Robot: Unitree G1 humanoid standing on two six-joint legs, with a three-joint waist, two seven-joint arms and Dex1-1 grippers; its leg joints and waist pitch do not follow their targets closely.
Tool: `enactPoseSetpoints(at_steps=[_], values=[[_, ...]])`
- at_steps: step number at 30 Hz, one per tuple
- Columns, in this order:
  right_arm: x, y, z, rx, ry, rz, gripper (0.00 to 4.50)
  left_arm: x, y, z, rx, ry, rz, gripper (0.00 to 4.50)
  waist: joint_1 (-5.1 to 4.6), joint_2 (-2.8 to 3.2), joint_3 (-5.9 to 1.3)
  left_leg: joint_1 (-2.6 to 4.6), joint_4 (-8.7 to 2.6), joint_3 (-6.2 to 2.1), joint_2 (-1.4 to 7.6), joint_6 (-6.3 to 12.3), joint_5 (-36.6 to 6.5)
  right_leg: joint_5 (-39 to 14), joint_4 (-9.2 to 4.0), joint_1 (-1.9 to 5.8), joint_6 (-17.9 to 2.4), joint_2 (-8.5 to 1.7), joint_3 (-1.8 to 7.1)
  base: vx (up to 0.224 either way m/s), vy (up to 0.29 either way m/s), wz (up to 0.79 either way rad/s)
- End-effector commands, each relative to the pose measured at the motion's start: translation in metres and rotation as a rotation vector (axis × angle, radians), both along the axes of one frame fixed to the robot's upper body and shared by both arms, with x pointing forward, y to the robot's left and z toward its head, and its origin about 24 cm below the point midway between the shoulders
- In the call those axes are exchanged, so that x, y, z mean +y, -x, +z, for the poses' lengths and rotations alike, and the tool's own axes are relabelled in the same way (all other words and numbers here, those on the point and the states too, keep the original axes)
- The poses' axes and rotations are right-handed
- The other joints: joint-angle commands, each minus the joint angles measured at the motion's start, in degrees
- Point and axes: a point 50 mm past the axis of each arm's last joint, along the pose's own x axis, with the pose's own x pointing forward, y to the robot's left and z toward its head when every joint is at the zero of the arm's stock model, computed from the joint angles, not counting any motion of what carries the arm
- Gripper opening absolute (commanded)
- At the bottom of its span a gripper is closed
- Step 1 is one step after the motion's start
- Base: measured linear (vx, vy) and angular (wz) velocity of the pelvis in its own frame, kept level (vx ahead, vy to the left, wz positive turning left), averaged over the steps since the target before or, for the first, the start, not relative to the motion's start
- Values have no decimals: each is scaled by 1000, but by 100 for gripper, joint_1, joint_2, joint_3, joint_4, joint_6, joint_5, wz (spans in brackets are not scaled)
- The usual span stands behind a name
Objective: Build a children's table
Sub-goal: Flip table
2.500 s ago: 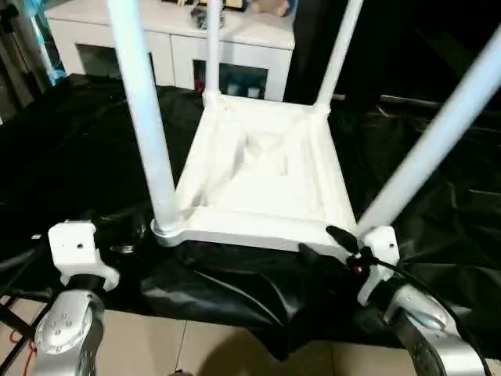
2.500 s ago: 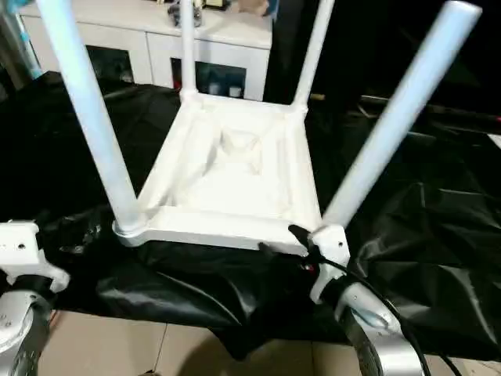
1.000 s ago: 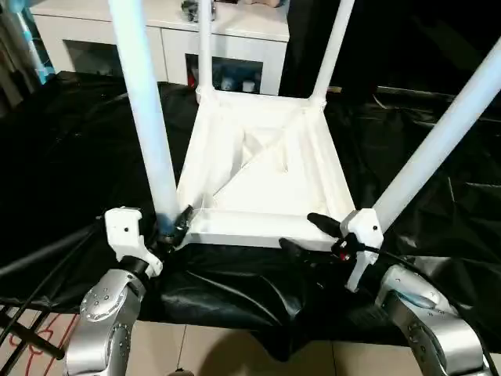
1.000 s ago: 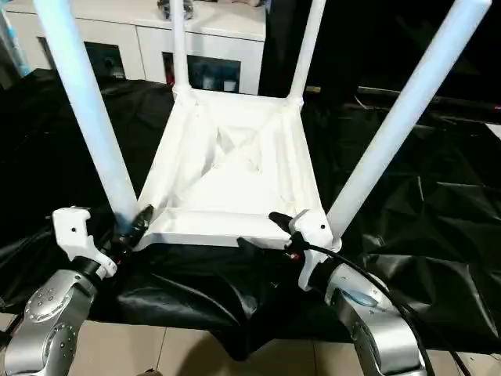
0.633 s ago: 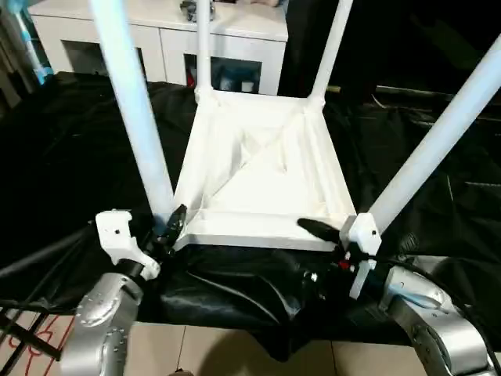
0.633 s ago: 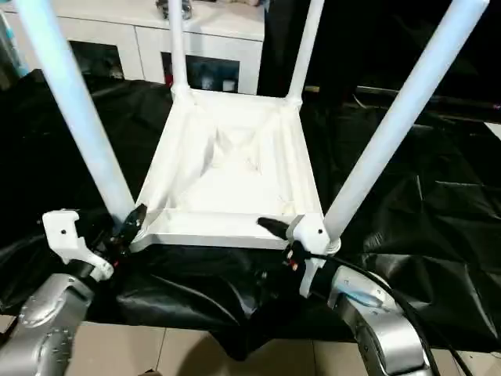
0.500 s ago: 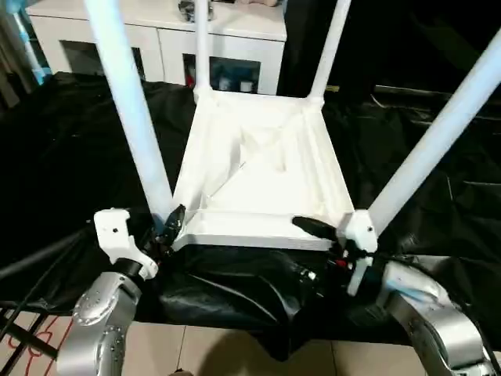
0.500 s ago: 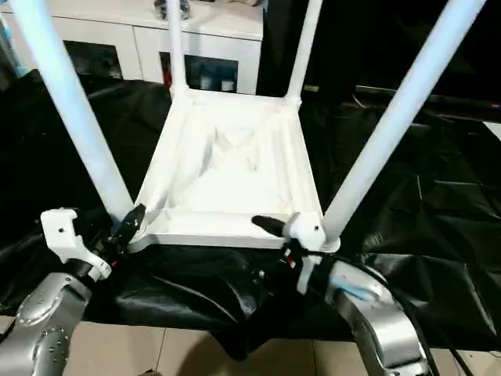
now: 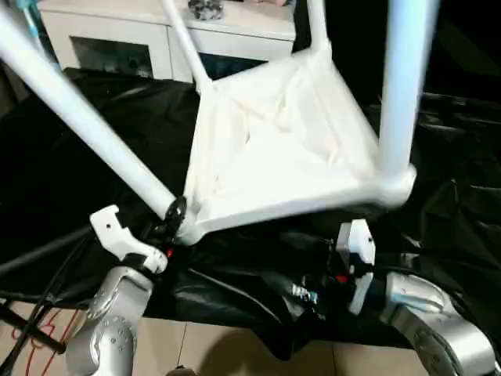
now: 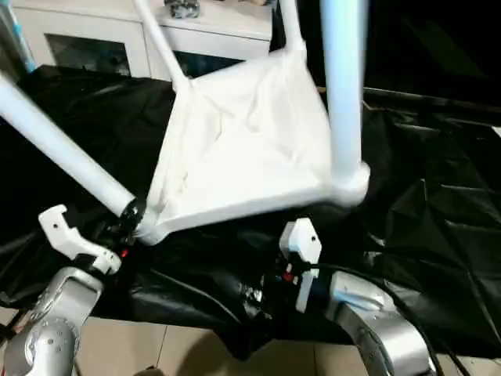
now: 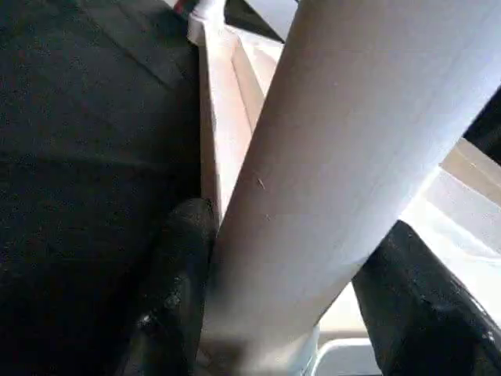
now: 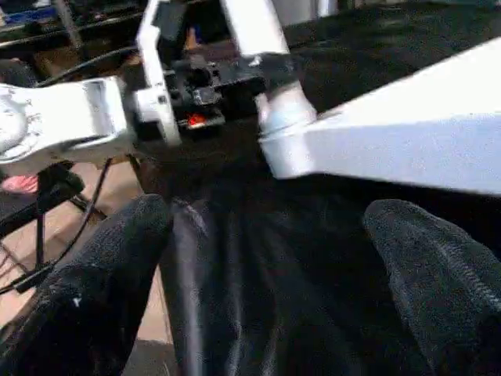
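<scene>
White plastic upturned children's table (image 9: 274, 149) looks light, stiff, slippery; left end effector (image 9: 174, 215) pinches its tapered tube leg (image 9: 86, 125) near the socket, right end effector (image 12: 258, 313) spread, empty

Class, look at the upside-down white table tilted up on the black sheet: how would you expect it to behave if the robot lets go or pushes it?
The table looks rigid and probably light. With one side lifted and long legs sticking out, it seems apt to tip. The left gripper pinches one smooth leg, which might slip.
</scene>
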Motion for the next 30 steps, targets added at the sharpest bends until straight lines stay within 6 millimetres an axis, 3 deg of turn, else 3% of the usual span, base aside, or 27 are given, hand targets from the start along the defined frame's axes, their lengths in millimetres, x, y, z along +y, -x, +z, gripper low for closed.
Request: enactPoseSetpoints(at_steps=[1,2,6,10,18,20,24,27,28,29,30], values=[[-4,-12,-7,38,36,-115,450,-16,-5,14,-47,96,-78,244,-15,58,-232,54,-443,-94,244,-17,-942,-390,-468,154,-740,-435,293,0,0,0],[-3,-18,-11,74,38,-172,450,-18,-6,16,-46,102,-90,244,-9,42,-234,66,-443,-93,247,-54,-909,-396,-470,157,-759,-434,291,0,0,0],[2,-28,-13,140,-28,-235,450,-22,-7,20,-52,112,-124,244,-4,72,-240,69,-435,-89,242,-95,-850,-232,-437,176,-822,-433,291,0,0,0],[2,-37,-18,253,-106,-310,450,-22,-6,19,-43,150,-121,244,4,62,-244,54,-427,-81,238,-53,-612,155,-387,199,-867,-433,292,0,0,0],[-1,-53,-6,278,-289,-417,450,-24,-2,19,-37,166,-145,243,-11,50,-233,62,-436,-76,245,-75,-636,0,-398,196,-818,-447,288,0,0,0],[-3,-61,1,287,-379,-451,450,-25,1,18,-31,173,-162,243,-11,15,-234,72,-435,-64,245,-100,-625,-53,-399,190,-792,-444,290,0,0,0],[-5,-68,6,287,-430,-467,450,-26,3,17,-24,169,-180,243,18,6,-251,63,-407,-57,234,-47,-326,370,-355,204,-767,-431,289,0,0,0],[-5,-73,2,311,-412,-507,450,-29,4,18,-27,167,-201,243,4,18,-243,64,-416,-52,227,-92,-369,236,-368,203,-748,-437,285,0,0,0],[-5,-75,1,319,-418,-519,450,-29,4,18,-27,167,-207,243,2,-20,-246,62,-414,-50,227,-93,-359,223,-369,213,-735,-439,285,0,0,0],[-5,-81,0,342,-439,-551,450,-31,5,19,-28,168,-227,243,-12,1,-241,57,-421,-47,220,-116,-412,100,-368,196,-747,-447,288,0,0,0],[-5,-85,0,357,-458,-572,450,-33,6,19,-29,168,-245,243,-18,-34,-243,61,-423,-45,224,-120,-426,51,-370,201,-749,-447,284,0,0,0]])
